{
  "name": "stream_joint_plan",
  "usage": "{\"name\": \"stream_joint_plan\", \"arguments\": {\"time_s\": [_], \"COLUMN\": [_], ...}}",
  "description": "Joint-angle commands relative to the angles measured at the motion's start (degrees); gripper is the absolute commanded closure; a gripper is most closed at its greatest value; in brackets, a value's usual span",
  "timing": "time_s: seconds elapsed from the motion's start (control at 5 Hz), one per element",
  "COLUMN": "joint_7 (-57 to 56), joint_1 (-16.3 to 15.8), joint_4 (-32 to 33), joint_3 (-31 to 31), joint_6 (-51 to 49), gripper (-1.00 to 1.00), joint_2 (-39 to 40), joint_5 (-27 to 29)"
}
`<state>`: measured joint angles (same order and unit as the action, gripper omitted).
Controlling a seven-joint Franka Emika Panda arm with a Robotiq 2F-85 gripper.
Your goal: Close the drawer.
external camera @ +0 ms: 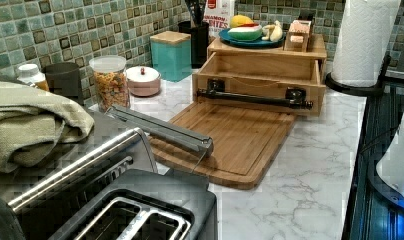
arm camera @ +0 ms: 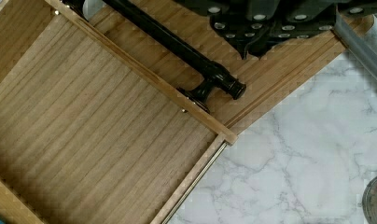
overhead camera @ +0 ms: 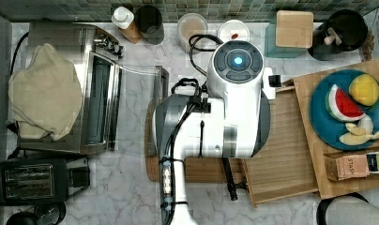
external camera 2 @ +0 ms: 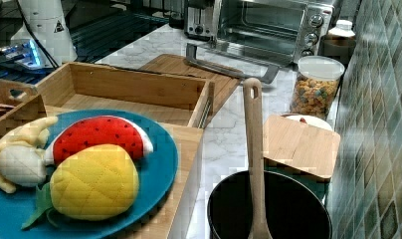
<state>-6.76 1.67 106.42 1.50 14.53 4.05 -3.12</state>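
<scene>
In the top view, the drawer (overhead camera: 281, 154) stands pulled out of its wooden box (overhead camera: 347, 183) toward 9 o'clock. Its front edge and black handle bar (overhead camera: 230, 180) run along the 12-to-6 line, and its slats run the 9-to-3 way. The arm (overhead camera: 216, 117) hangs over its 9 o'clock half and over the cutting board (overhead camera: 201, 171). All of it sits on a white marble counter (overhead camera: 131, 131), with a toaster oven (overhead camera: 98, 103) at 9 o'clock and a tiled wall along 12. In the left view, the open drawer (external camera: 262, 67) sits at about 1 o'clock. Its mouth faces 6 o'clock and the handle bar (external camera: 255, 97) lies across the far edge of the cutting board (external camera: 230, 140). In the right view, the drawer (external camera 2: 134, 92) lies at 10 o'clock, open beneath the blue plate (external camera 2: 159, 164) of toy fruit. In the wrist view, the ribbed drawer bottom (arm camera: 93, 140) and handle bar (arm camera: 186, 51) cross the frame diagonally. The gripper (arm camera: 266, 32) hangs over the cutting board (arm camera: 280, 70) just outside the drawer front, close to the handle's end and holding nothing. It is closed.
</scene>
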Motion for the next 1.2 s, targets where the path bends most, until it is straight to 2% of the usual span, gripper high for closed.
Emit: {"name": "stream_joint_plan", "arguments": {"time_s": [0.2, 0.4, 0.6, 1.0, 1.2], "joint_7": [0.00, -6.87, -14.38, -23.52, -29.06], "joint_1": [0.00, -0.23, -0.95, -3.02, -2.78], "joint_4": [0.45, 7.53, 6.84, 6.76, 11.48], "joint_3": [0.04, -0.70, -2.27, -3.60, -4.23], "joint_6": [0.00, 7.85, 4.60, 5.45, 11.57], "gripper": [1.00, 1.00, 1.00, 1.00, 1.00], "joint_2": [0.00, -3.50, -2.50, 1.32, 1.26], "joint_5": [-0.33, 0.70, 1.61, 2.77, 2.39]}}
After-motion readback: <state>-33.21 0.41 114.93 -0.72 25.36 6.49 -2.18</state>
